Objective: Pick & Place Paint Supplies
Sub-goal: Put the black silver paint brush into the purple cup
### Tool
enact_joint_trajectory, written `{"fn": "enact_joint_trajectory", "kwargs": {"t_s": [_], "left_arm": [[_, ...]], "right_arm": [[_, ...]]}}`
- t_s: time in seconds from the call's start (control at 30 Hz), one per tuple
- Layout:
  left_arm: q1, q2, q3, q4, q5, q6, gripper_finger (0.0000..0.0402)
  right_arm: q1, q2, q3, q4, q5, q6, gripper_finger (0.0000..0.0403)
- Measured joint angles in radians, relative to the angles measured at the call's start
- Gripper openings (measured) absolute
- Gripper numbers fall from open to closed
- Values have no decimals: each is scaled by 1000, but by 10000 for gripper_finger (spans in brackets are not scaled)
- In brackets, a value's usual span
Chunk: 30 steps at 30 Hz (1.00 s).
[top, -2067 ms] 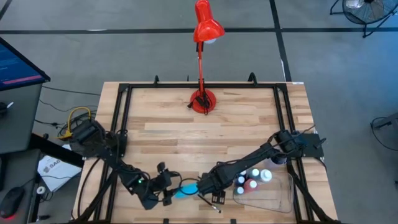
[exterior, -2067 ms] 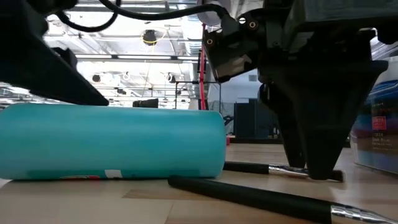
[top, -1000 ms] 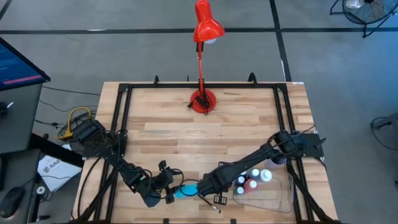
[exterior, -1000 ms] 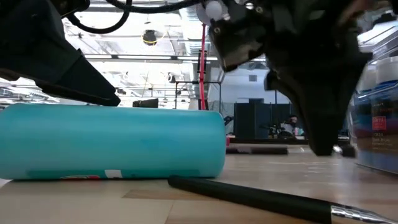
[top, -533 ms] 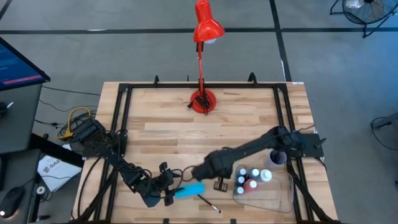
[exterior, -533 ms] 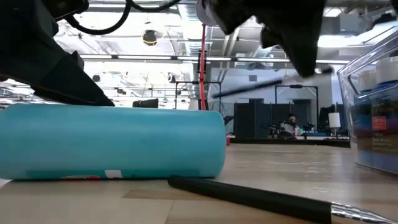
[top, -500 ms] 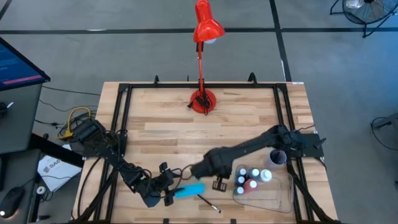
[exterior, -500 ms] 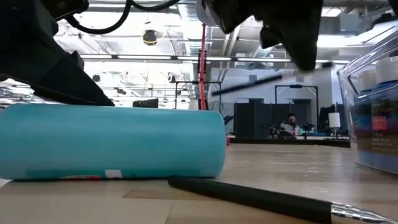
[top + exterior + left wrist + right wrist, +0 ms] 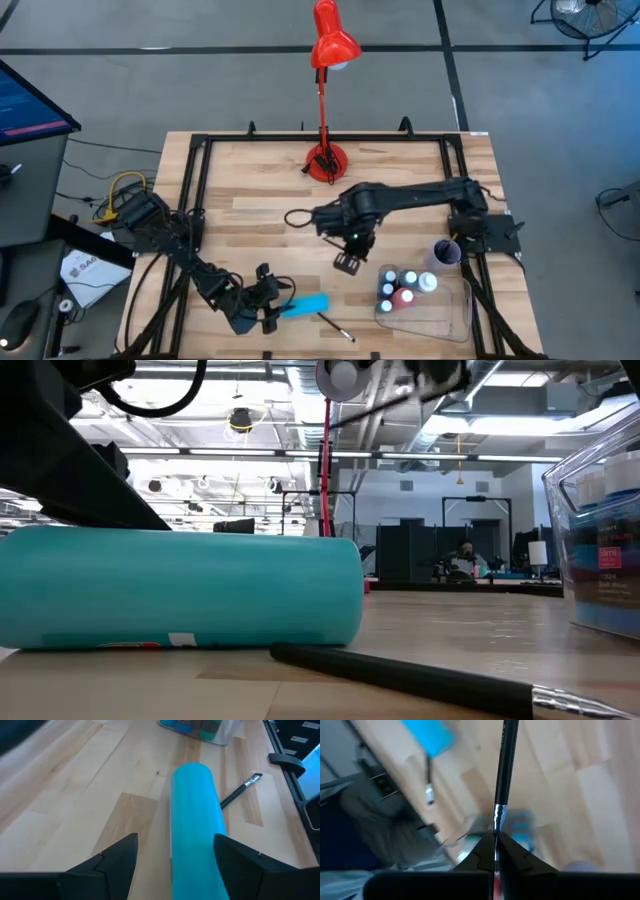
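**Right gripper holds a paintbrush above the table; left gripper straddles a teal tube**

A wooden table (image 9: 270,215) seen from above, with two dark robot arms. The right gripper (image 9: 347,262) is raised over the middle of the table, its fingers pinched tight on a thin dark paintbrush (image 9: 505,767). In the right wrist view the brush runs straight out from between the closed fingertips, its metal ferrule just beyond them.

Off to that gripper's side, toward the table's right front corner, sits a clear plastic tray (image 9: 452,318). Several small white-capped paint bottles (image 9: 403,287) stand upright inside it, in blue and pink-red. A lilac cup (image 9: 446,251) stands just beside the tray, near the right arm's base.

The left gripper (image 9: 268,303) is low at the table's front edge, well apart from the right one. Its fingers (image 9: 117,857) stand wide apart, one on each side of the near end of a teal paint tube (image 9: 195,825) that lies on its side on the wood. Whether the fingers touch the tube cannot be told. Just past the tube, a second paintbrush (image 9: 335,327) lies flat on the table, close beside the tube.

A red desk lamp (image 9: 326,100) stands at the far edge of the table, well beyond both grippers.
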Motion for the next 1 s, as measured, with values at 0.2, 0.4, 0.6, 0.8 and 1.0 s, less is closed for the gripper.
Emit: {"fn": "enact_joint_trajectory", "kwargs": {"t_s": [0.2,0.4,0.6,0.8,1.0], "left_arm": [[-17,0,0,-2,0,-4,237],[-14,0,0,-2,0,-3,237],[-2,0,0,-2,-11,-2,237],[9,0,0,2,-11,-6,237],[9,0,0,2,-12,-7,237]], "right_arm": [[71,-124,-40,1,-25,115,0],[185,-327,-251,-1,-86,387,0],[273,-553,-462,-2,-228,729,0],[342,-762,-642,-1,-345,1050,0],[394,-921,-771,-2,-418,1256,0]]}}
